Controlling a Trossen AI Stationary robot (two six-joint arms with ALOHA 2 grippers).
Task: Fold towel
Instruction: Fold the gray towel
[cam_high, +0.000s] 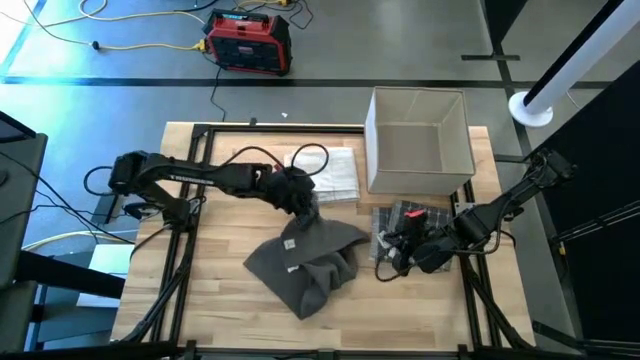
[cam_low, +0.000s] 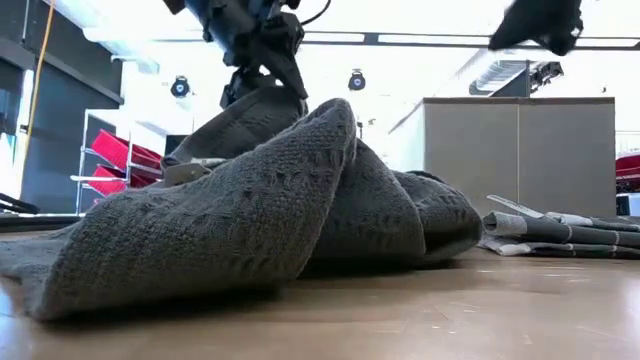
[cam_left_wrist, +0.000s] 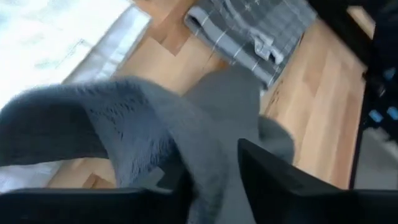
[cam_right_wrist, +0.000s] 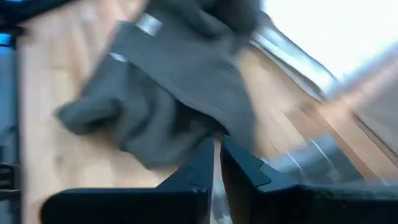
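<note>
Tabletop (cam_high: 210, 290) of pale wooden planks carries a square beige fabric box (cam_high: 419, 140) at its far side and, mid-table, a crumpled dark grey waffle-knit towel (cam_high: 305, 262). The left gripper (cam_high: 303, 203) pinches the towel's far edge, lifting it into a peak. The right gripper (cam_high: 388, 262), fingers nearly together, hovers beside the towel over a folded grey checked cloth (cam_high: 405, 222), holding nothing.

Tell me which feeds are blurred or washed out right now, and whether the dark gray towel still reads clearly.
Both wrist views are motion-smeared; the right wrist view also blows out white in one corner. Low view: the dark gray towel is sharp, its weave visible, but bright ceiling light silhouettes the left gripper pinching it. High view is evenly lit, with glare only on the floor beyond the table.
</note>
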